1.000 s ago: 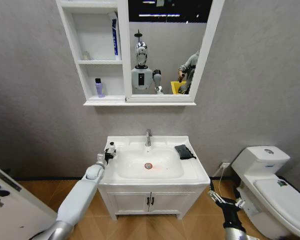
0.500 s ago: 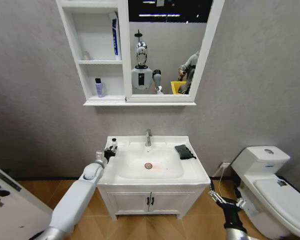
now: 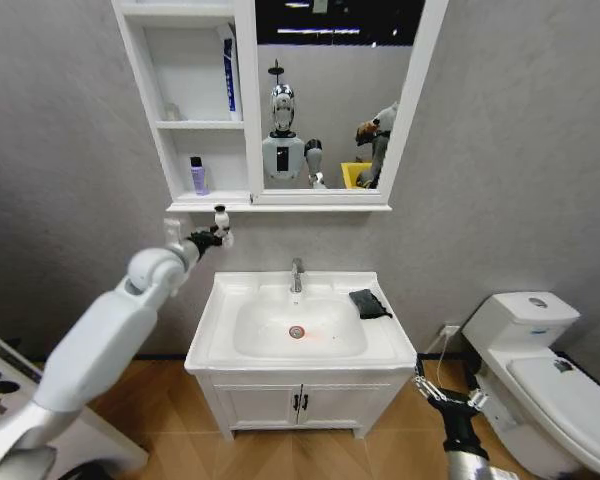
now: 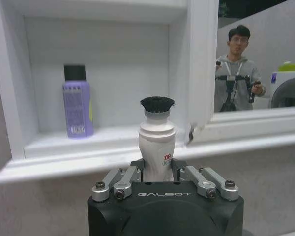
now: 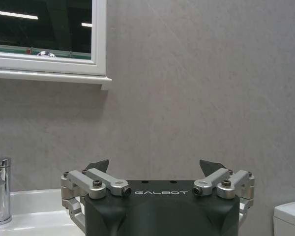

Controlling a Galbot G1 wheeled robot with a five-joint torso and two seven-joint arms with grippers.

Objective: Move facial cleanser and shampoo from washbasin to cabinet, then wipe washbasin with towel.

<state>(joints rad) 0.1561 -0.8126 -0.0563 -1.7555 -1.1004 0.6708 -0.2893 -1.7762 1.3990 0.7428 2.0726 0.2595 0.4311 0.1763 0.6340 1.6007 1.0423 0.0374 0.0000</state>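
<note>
Left gripper (image 3: 216,236), centre-left, fingers clamped on white bottle (image 3: 221,217) just under the cabinet (image 3: 202,203) ledge; purple bottle (image 3: 197,175) already shelved. Risk: cap clips the ledge, bottle slips. Towel (image 3: 369,303) on washbasin (image 3: 305,355). Right gripper (image 3: 447,398), lower right, fingers spread.

A bathroom: washbasin (image 3: 380,345) on a vanity (image 3: 300,402), mirrored cabinet (image 3: 143,70), toilet (image 3: 540,370).
</note>
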